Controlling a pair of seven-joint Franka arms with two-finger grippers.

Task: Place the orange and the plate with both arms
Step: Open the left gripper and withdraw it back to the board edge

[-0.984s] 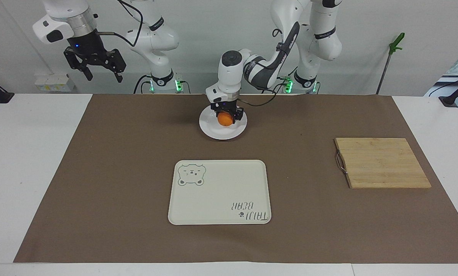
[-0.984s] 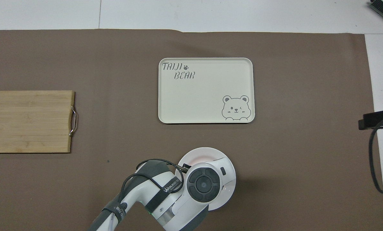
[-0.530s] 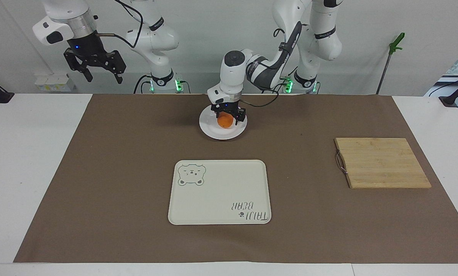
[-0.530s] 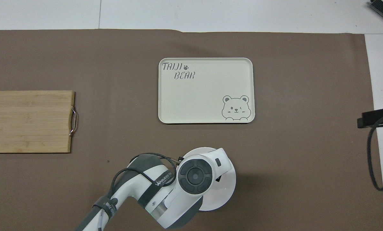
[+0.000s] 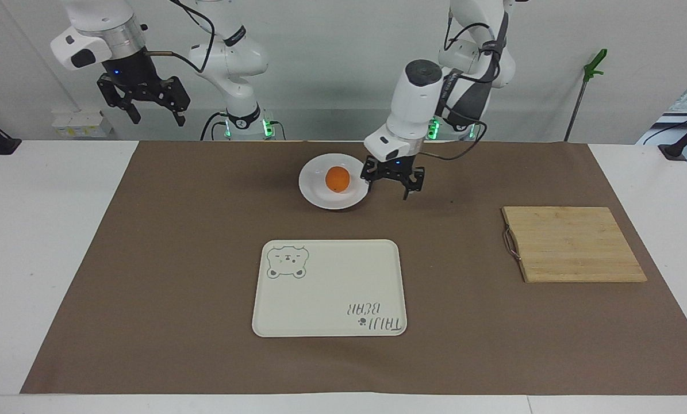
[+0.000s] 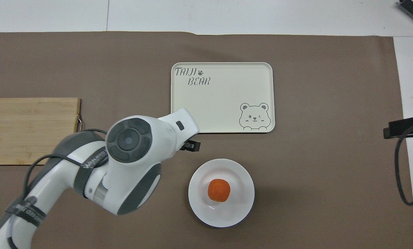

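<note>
Orange (image 5: 337, 179) (small, round) sits on the glossy white plate (image 5: 314, 192).

Bright-orange orange (image 5: 337, 179) on glossy white plate (image 5: 314, 192); cream tray (image 5: 320, 299) bears grey bear drawing.

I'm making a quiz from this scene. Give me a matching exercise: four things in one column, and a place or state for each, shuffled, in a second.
Things:
1. orange
2. plate
3. left gripper
4. right gripper

Places or states:
A. raised, open, at the right arm's end, waiting
B. lying on the plate
C. open, empty, beside the plate
D. on the brown mat, nearer to the robots than the tray

Pairs: 1-B, 2-D, 3-C, 4-A
</note>
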